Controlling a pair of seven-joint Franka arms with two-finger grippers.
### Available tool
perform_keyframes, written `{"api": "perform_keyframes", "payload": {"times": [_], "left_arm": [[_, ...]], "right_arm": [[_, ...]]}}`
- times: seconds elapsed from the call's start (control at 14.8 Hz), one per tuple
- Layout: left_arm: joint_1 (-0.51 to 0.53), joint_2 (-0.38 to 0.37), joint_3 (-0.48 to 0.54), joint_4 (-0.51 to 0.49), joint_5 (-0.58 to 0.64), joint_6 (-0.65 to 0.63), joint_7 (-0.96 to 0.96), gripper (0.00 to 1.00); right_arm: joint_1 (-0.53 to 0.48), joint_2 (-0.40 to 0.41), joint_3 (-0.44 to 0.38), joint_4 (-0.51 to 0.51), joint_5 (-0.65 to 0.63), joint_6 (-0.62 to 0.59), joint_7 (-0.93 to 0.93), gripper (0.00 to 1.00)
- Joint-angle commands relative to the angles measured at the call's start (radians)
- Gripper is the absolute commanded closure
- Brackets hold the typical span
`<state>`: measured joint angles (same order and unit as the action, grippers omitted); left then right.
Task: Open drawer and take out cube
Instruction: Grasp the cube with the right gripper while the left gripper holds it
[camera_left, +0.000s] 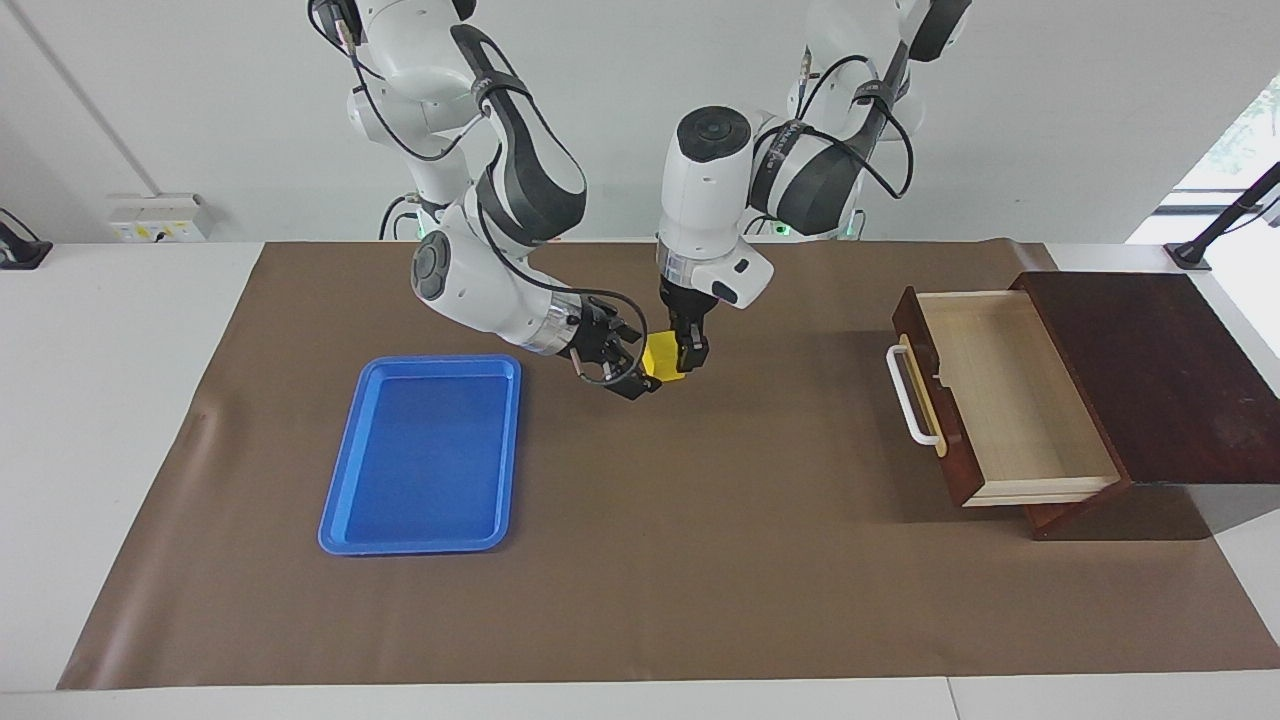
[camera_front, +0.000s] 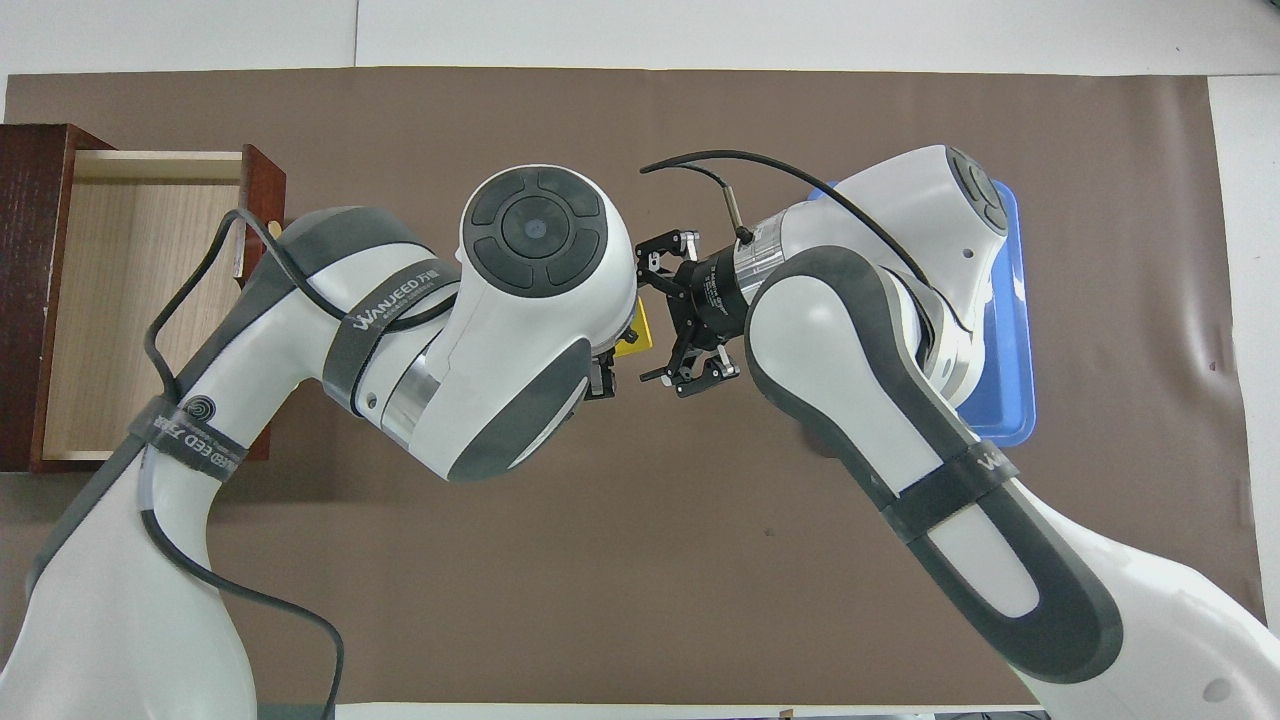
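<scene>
Brown mat (camera_left: 640, 560): covers most of the table, everything below stands on or over it.

Drawer (camera_left: 1000, 400): dark reddish-brown front, white bar handle (camera_left: 905, 395), pale wood inside; pulled partly out of its dark wooden box (camera_left: 1150, 370) at the left arm's end of the table, its interior bare.

Blue tray (camera_left: 420, 455): shallow plastic, at the right arm's end, partly hidden under the right arm from overhead.

Cube (camera_left: 660, 355): small, bright yellow, up in the air over the mat's middle, between tray and drawer.

Left gripper (camera_left: 690, 352): pointing straight down, pinching the cube.

Right gripper (camera_left: 628, 368): fingers spread, reaching in sideways, the cube just at its tips; contact cannot be told.
</scene>
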<state>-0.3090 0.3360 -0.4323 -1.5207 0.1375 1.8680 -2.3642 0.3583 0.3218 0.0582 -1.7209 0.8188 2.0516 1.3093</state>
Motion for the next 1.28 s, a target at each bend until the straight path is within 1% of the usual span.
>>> {"api": "perform_keyframes", "payload": {"times": [0.0,0.27,0.67,0.81,0.88,1.01,1.08,1.15,1.21], "left_arm": [[0.001,0.012,-0.006,0.019,0.022,0.003,-0.018,1.0],[0.001,0.012,-0.006,0.019,0.022,0.003,-0.018,1.0],[0.001,0.012,-0.006,0.019,0.022,0.003,-0.018,1.0],[0.001,0.012,-0.006,0.019,0.022,0.003,-0.018,1.0],[0.001,0.012,-0.006,0.019,0.022,0.003,-0.018,1.0],[0.001,0.012,-0.006,0.019,0.022,0.003,-0.018,1.0],[0.001,0.012,-0.006,0.019,0.022,0.003,-0.018,1.0],[0.001,0.012,-0.006,0.017,0.022,0.005,-0.018,1.0],[0.001,0.011,-0.006,0.017,0.022,0.003,-0.018,1.0]], "right_arm": [[0.002,0.011,0.002,0.015,-0.006,0.016,0.018,0.04],[0.002,0.011,0.002,0.011,-0.006,0.016,0.019,0.06],[-0.001,0.011,0.002,0.007,-0.006,0.015,0.018,0.07],[-0.002,0.011,0.002,0.006,-0.006,0.015,0.018,0.09],[-0.002,0.011,0.002,0.004,-0.007,0.015,0.018,0.12],[-0.002,0.011,0.002,0.001,-0.01,0.015,0.016,0.36],[-0.002,0.011,0.002,0.001,-0.009,0.015,0.016,0.43],[-0.004,0.011,0.002,0.001,-0.01,0.015,0.011,0.55],[-0.01,0.013,0.003,0.003,-0.01,0.013,0.01,0.75]]}}
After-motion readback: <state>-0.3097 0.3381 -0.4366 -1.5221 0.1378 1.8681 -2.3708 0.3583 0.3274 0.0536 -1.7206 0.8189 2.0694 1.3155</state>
